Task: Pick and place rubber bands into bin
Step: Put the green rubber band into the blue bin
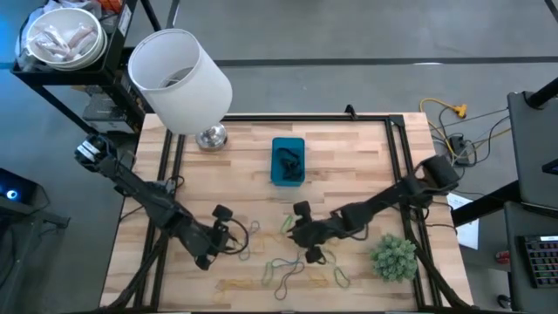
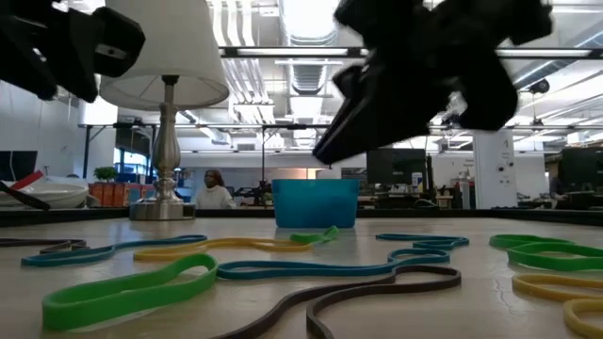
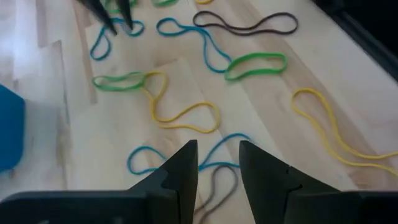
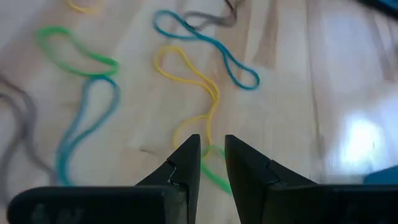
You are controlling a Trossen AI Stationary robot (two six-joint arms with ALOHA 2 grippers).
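Blue plastic, the bin [image 1: 289,161] sat at the middle of the wooden table [image 1: 366,166] toward its far edge, with a few dark bands already lying in it. The rubber bands [image 1: 288,272] were scattered across the near half of the table in green, yellow, blue and brown loops.

The right gripper [image 4: 212,163] hung just above a green band [image 4: 213,172] whose end showed in the narrow gap between its fingers, a yellow loop [image 4: 189,81] curling away beyond. Its fingers stood slightly apart and held nothing.

The left gripper [image 3: 219,168] hovered near the table's left side over a blue band [image 3: 186,155] and a brown one [image 3: 219,186], fingers parted, empty. A white lamp [image 1: 181,80] stood at the far left corner.
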